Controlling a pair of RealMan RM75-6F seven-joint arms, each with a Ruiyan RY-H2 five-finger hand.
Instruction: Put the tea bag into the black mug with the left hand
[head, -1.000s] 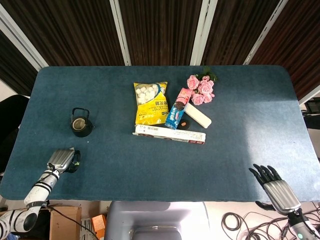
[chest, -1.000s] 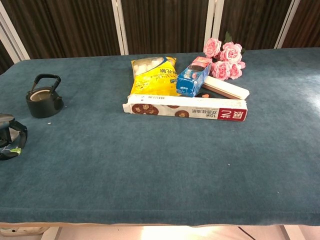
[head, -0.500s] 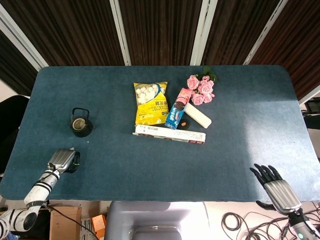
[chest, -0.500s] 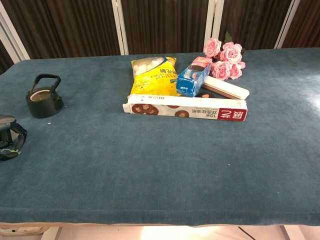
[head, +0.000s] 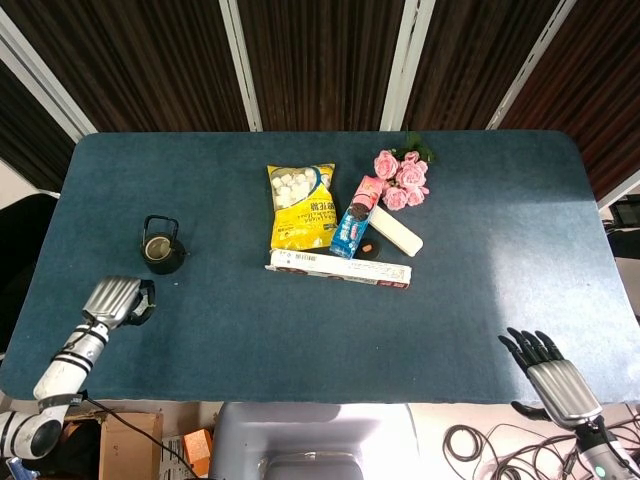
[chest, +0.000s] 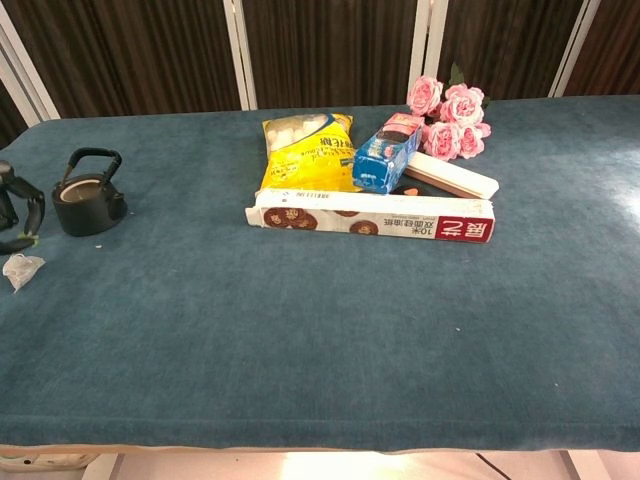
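The black mug with a bail handle stands at the table's left; in the chest view the mug is at mid-left. My left hand hovers just in front and to the left of it, fingers curled. At the chest view's left edge the left hand pinches a greenish tag, and the small white tea bag dangles just below it, close to the cloth. The head view hides the tea bag under the hand. My right hand lies at the table's front right corner, fingers spread, holding nothing.
In the middle of the blue table lie a yellow snack bag, a blue packet, a long white-red box, a cream bar and pink roses. The table's front edge runs under the right hand, well in front of the left.
My left hand has risen and moved back toward the mug, lifting the tea bag, which now hangs in sight below it. The right hand has stayed put.
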